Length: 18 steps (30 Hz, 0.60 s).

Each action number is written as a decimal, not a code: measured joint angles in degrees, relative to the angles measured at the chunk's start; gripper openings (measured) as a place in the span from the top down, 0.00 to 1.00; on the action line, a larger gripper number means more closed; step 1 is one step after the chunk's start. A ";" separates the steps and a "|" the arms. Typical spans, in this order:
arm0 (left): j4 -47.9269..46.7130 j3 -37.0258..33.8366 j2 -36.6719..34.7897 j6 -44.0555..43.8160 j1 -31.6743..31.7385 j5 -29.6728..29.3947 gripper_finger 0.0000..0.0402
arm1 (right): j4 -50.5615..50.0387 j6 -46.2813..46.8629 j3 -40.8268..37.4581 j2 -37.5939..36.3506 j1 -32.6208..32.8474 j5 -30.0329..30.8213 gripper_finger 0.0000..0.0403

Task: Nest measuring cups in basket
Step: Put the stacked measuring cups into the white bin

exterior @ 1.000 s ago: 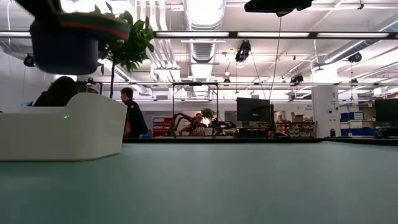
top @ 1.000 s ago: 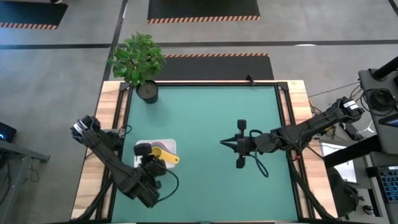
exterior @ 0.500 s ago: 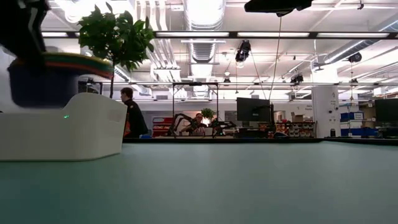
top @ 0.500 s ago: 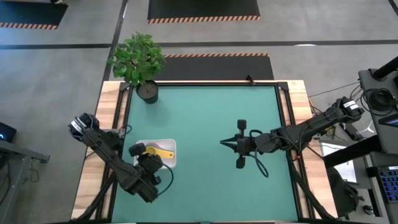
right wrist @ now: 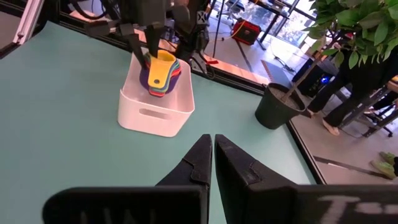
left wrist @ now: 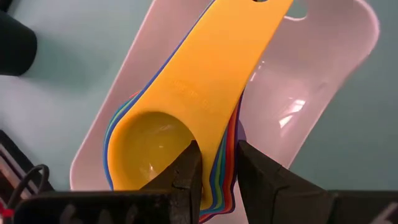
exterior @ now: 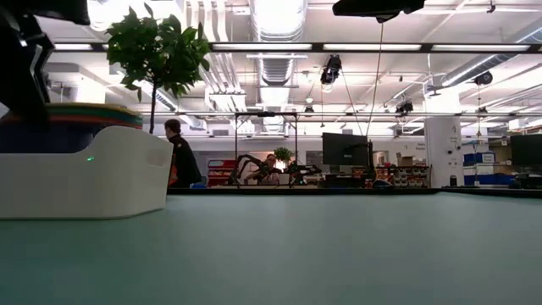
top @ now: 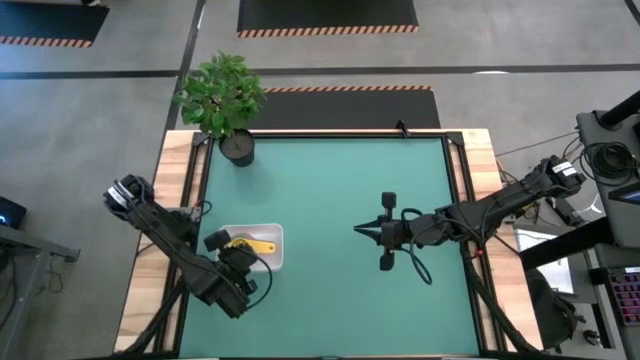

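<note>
The green desk (top: pixel 330 200) filled the middle of the high view, with a potted plant (top: pixel 224 98) standing at its far left corner. The left arm reached in from the desk's left edge, and the right arm stretched in from the right side toward the desk's centre. The white basket (top: pixel 271 238) sat on the desk near its left edge, and in the low view its wall (exterior: pixel 85 174) stood at the left with the rims of the nested cups showing just above it. The stack of measuring cups (left wrist: pixel 186 118) lay inside the basket, nested one in another, the yellow cup (left wrist: pixel 149 146) on top with its flat handle running along the basket's length; edges of blue, green, red and purple cups showed beneath it. The left gripper (left wrist: pixel 214 168) was at the stack, its fingers (left wrist: pixel 189 174) closed on the cups where the yellow bowl met its handle, one finger inside the bowl's rim and the other outside the stack. The right gripper (right wrist: pixel 212 155) hung over the bare middle of the desk, well apart from the basket, its fingers (right wrist: pixel 199 160) pressed together and holding nothing.
</note>
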 joint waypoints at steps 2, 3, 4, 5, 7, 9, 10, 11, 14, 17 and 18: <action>0.87 -0.90 0.00 0.00 0.03 0.20 0.85 | 0.00 -0.02 0.00 0.00 0.00 -0.01 0.98; 1.06 -1.19 0.11 0.00 0.14 0.37 0.85 | 0.00 -0.02 0.00 0.00 0.00 0.01 0.98; 1.19 -1.43 0.17 -0.05 0.20 0.40 0.85 | 0.00 -0.02 0.00 0.00 0.00 -0.01 0.98; 1.39 -1.66 0.17 -0.13 0.20 0.39 0.85 | -0.02 -0.06 0.00 0.00 0.00 0.01 0.98; 1.53 -1.86 0.17 -0.17 0.35 0.37 0.85 | 0.00 -0.07 0.00 0.00 0.00 0.00 0.98; 1.71 -1.86 0.17 -0.17 0.50 0.31 0.85 | 0.00 -0.13 0.00 0.00 0.00 -0.01 0.98; 1.71 -1.86 0.17 -0.15 0.66 0.31 0.85 | 0.03 -0.15 0.00 0.00 0.00 -0.01 0.98; 1.67 -1.86 0.20 -0.17 0.87 0.33 0.85 | 0.03 -0.15 0.00 0.00 0.00 -0.01 0.98; 1.70 -1.86 0.20 -0.15 1.72 0.33 0.85 | 0.05 -0.15 0.00 0.00 0.00 0.00 0.98; 1.71 -1.86 0.20 0.52 2.77 0.75 0.85 | 0.07 -0.16 0.00 0.00 0.00 0.00 0.98; 1.76 -1.86 0.22 1.01 3.04 1.31 0.85 | 0.07 -0.15 0.00 0.00 0.00 -0.01 0.98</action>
